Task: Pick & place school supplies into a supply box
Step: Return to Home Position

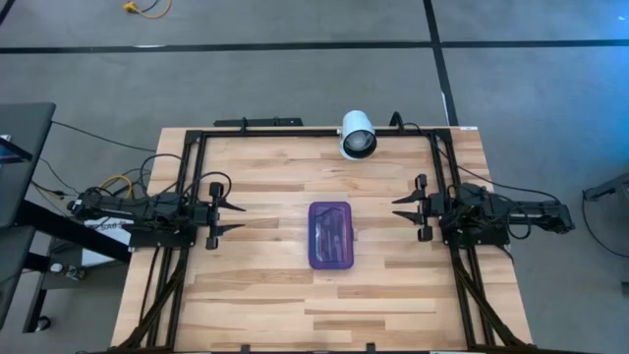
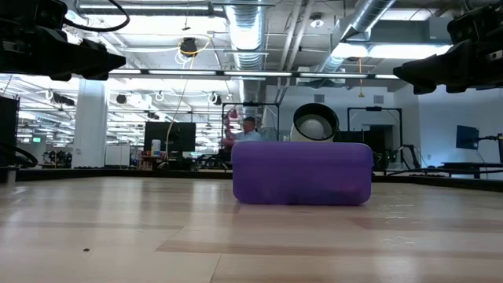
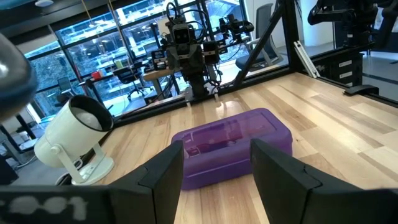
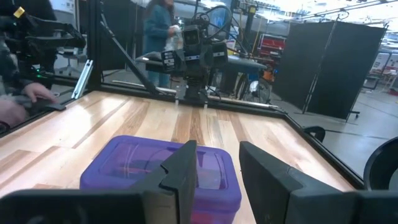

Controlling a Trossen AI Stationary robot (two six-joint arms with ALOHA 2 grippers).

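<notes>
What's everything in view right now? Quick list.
box: one, see-through purple, lid shut, table centre
dark items: several, inside the box, kind unclear
lamp: one, white, table's far edge
table: one, light wood
cable: one, yellow, floor beyond the table
people: at least two, room around the table
hand: one, a person's, off the table edge
left gripper: black, open, left of box, apart
right gripper: black, open, right of box, apart
</notes>
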